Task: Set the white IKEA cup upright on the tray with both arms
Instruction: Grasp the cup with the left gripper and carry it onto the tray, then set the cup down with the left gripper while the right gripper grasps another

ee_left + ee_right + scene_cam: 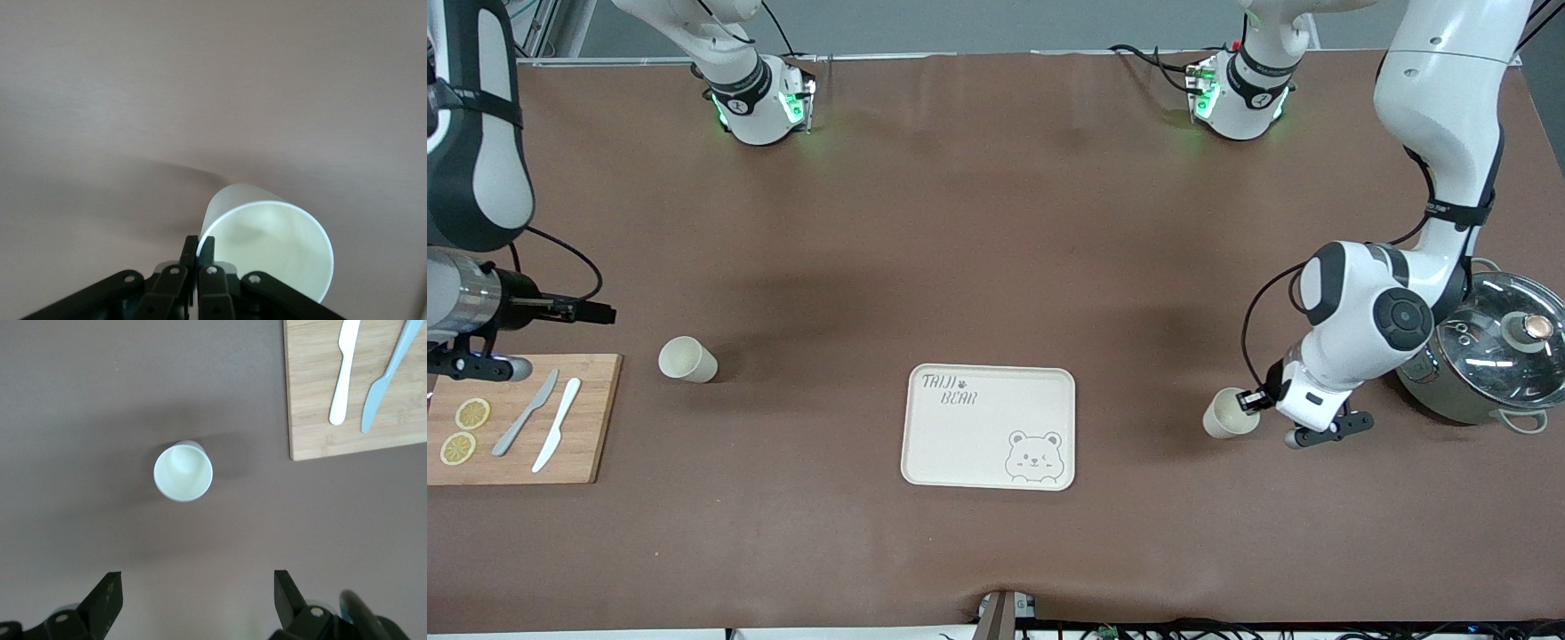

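Right gripper (197, 583) hangs released, fingers wide, above the table near a white plastic cup (687, 360) standing at 9 o'clock of the cream rectangular bear-print tray (989, 427). At the tray's 3 o'clock, left gripper (1258, 402) pinches the rim of a second white cup (1230, 414).

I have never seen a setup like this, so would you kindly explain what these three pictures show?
Two white robot arms work at a brown table. The wide picture looks down from across it; the other two come from cameras on each wrist. The left gripper has its jaws pinched shut on the rim of a white cup, toward the left arm's end, beside a lidded steel pot. The right gripper hangs open above a second cup. The bear tray lies between the cups. A bamboo board carries two knives and lemon slices.
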